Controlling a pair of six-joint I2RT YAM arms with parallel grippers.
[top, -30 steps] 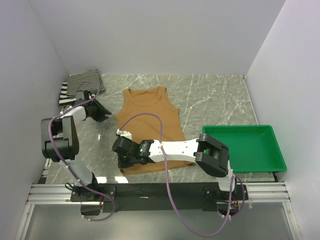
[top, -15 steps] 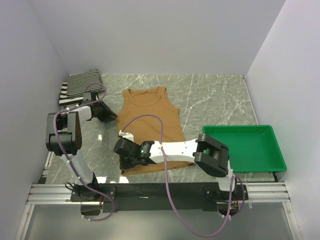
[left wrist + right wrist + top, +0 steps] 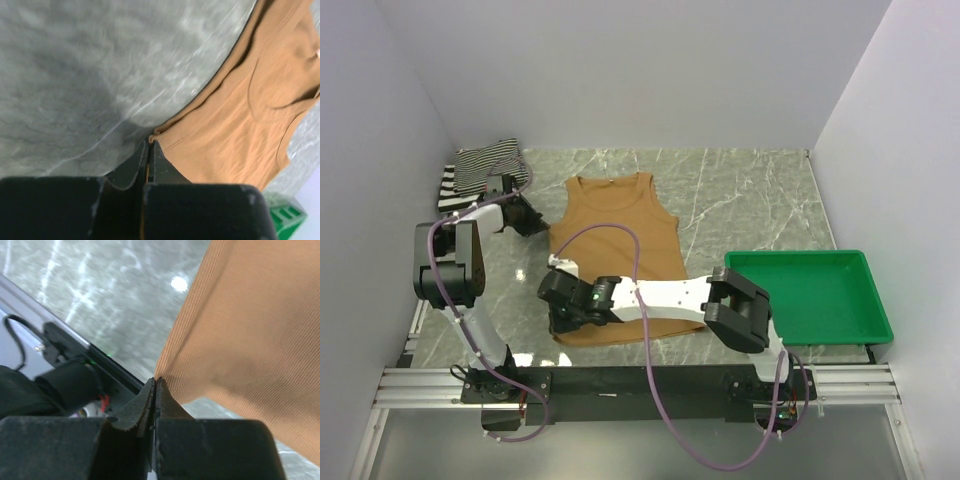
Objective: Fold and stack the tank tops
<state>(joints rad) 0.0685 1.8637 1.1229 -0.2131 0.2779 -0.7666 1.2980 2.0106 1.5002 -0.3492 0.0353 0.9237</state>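
Your tan tank top (image 3: pixel 618 235) lies spread flat near the middle of the table (image 3: pixel 740 190), neck towards the far wall and hem towards the arm bases. It is a soft, fine-ribbed knit with a scooped neckline and broad shoulder straps. Your left claw (image 3: pixel 150 143) is nipped tight on its left side edge, about where the armhole ends. In the left wrist view the two dark, tapering fingertips meet with no gap on a corner of the thicker ribbed band that trims the cloth, and the fabric beyond runs in shallow folds. Your right claw (image 3: pixel 155 383) is likewise pressed closed, gripping the near left corner of the hem. The right wrist view shows the close ribbing of the knit fanning out from the pinch, with a soft shadow beneath it. The table is polished grey-green stone veined with white, glossy enough to throw back bright spots of light. In its back left corner sit the striped tops (image 3: pixel 480 168), folded into a flat pile well apart from the tan one, with fine dark lines on the upper layer and broader black-and-white bands showing at the near left edge. Towards the right edge stands the green tray (image 3: pixel 796 257), shallow, rectangular, smooth plastic with a raised rim. A pale metal rail (image 3: pixel 420 385) runs along the near edge under both arm bases.
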